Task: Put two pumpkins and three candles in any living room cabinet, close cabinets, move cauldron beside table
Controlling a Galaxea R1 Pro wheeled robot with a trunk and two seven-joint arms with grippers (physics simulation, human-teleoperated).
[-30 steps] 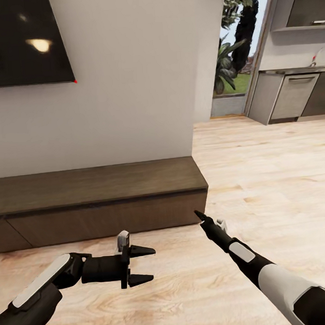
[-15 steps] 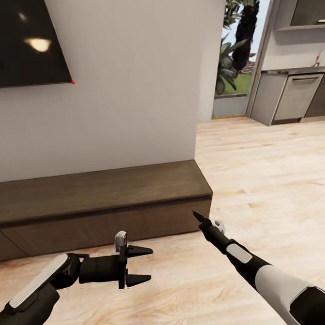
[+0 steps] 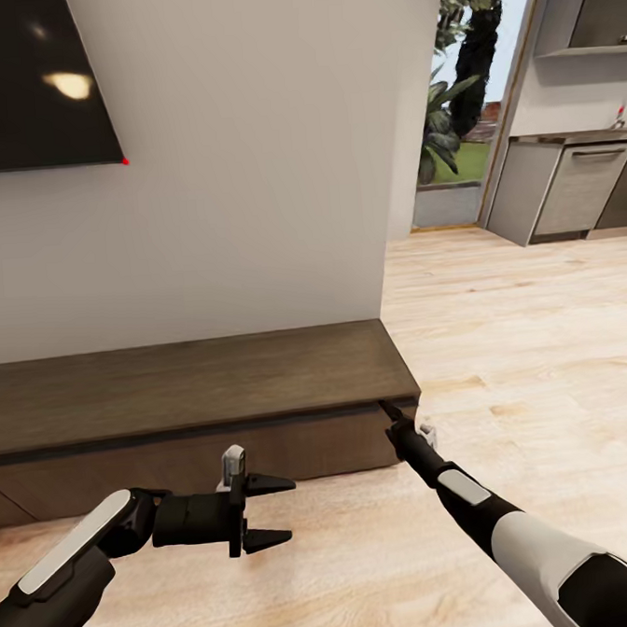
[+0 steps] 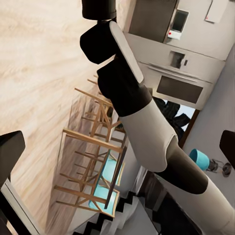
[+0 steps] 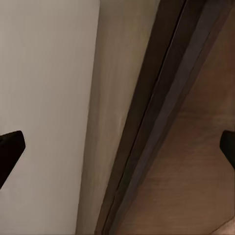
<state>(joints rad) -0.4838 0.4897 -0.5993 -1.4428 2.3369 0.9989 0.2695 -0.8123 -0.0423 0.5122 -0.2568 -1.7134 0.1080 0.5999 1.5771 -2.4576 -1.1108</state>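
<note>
The cabinet point(image 3: 198, 396), a long, low, dark-brown wood unit, stands against the white wall point(image 3: 247, 168) on the pale wood floor point(image 3: 521, 336), its left end cut off by the picture's edge; its flat fronts look shut, though shadow under the top makes the seams hard to read. The right tool point(image 3: 390, 411) points at the cabinet's right front corner, just under the top edge; whether it touches cannot be told. In the right wrist view its two dark fingertips point(image 5: 11, 147) sit well apart at the frame's sides, empty, with the cabinet's edge point(image 5: 161, 112) between them. The left tool point(image 3: 276, 511) hovers above the floor before the cabinet, jaws spread and empty. A dark screen point(image 3: 26, 81) is cropped at the upper left; grey kitchen units point(image 3: 576, 192) lie far right.
</note>
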